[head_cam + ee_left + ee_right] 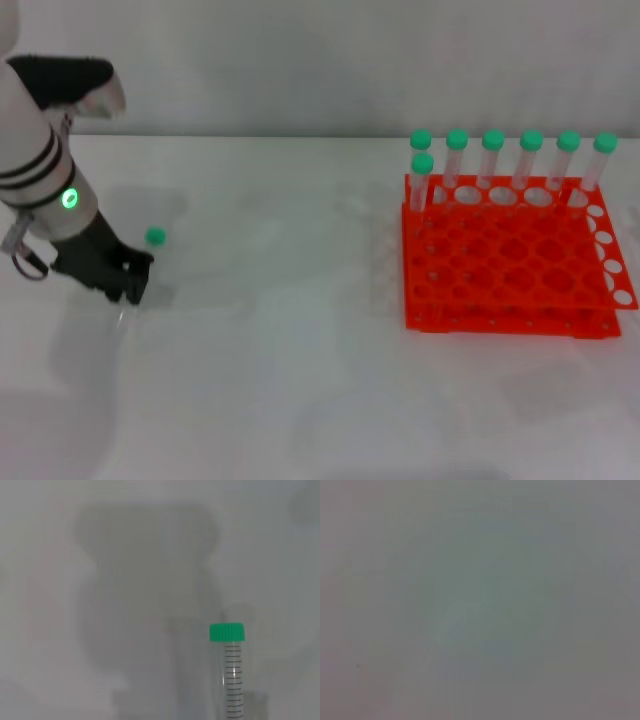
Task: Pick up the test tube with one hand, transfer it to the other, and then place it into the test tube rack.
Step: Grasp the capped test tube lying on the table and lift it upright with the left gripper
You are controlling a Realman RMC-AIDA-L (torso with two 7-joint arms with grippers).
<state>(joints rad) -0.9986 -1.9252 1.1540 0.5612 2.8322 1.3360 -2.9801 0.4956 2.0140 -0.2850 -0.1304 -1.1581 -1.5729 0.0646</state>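
Test tube rack (510, 265) stands well off from the left gripper (128, 285), which is low over the table (300, 380); whether its fingers have closed, I cannot tell. Between them is the test tube (154, 237).

Head overlooks table (300, 400); wrists close, right perhaps blank.

clear plastic test tube (233, 680), glossy plastic rack (510, 265)

test tube (150, 250) at left between fingers of left gripper (128, 290), rack (510, 265) far right holding seven tubes (492, 160) along its back
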